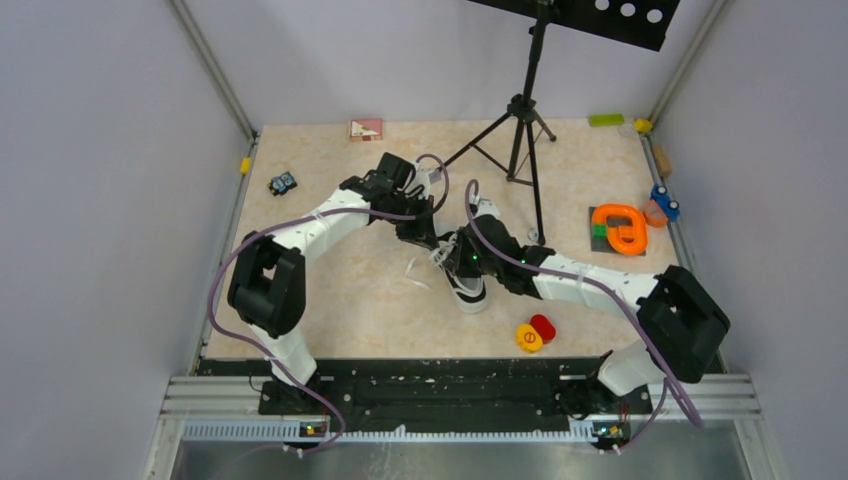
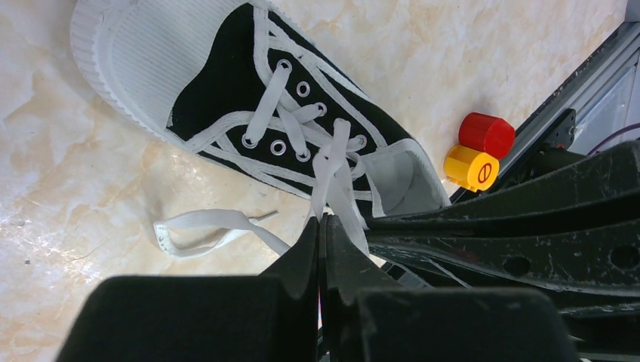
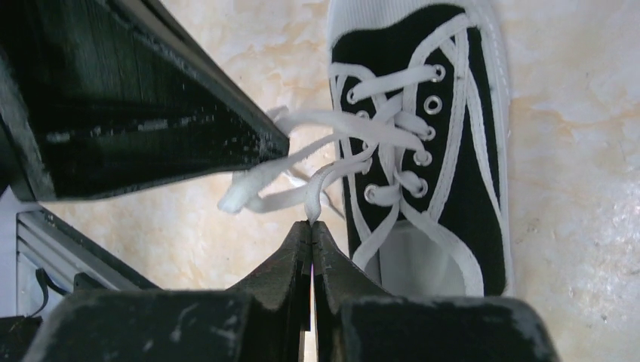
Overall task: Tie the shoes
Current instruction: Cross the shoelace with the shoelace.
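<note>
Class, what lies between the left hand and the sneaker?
A white lace, pinched in the left hand, runs to the sneaker; the left wrist view shows it.

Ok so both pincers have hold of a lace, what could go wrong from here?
Both the left pincer and right pincer pinch the laces only at their tips, so a strand might slip free. Nothing holds the shoe down; pulling could drag it. The pincers sit close together and may collide.

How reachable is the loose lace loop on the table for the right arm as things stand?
Probably not yet: the right gripper is shut on a lace strand, and the left gripper, shut on another, crowds the side where the lace loop lies.
</note>
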`<state>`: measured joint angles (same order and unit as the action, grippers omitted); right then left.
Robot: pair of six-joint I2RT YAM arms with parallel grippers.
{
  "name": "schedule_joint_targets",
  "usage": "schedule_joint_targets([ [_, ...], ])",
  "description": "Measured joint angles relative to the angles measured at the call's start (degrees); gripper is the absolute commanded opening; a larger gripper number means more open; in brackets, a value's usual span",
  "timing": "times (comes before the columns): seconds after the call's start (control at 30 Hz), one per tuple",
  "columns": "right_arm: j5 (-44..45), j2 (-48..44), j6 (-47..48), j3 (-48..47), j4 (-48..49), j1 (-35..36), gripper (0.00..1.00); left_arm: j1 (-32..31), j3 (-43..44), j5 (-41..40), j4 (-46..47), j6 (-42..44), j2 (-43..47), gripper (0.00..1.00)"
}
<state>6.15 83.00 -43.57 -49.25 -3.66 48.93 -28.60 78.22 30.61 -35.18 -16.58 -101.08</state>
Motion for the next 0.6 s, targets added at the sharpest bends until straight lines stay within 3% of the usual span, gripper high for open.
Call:
schedule_joint_targets([
  [0.6, 2.80, 6.43, 1.27, -4.44, 1.36, -3.19, 0.00, 0.00, -0.02, 1.33, -0.04, 0.00, 1.95, 0.00],
])
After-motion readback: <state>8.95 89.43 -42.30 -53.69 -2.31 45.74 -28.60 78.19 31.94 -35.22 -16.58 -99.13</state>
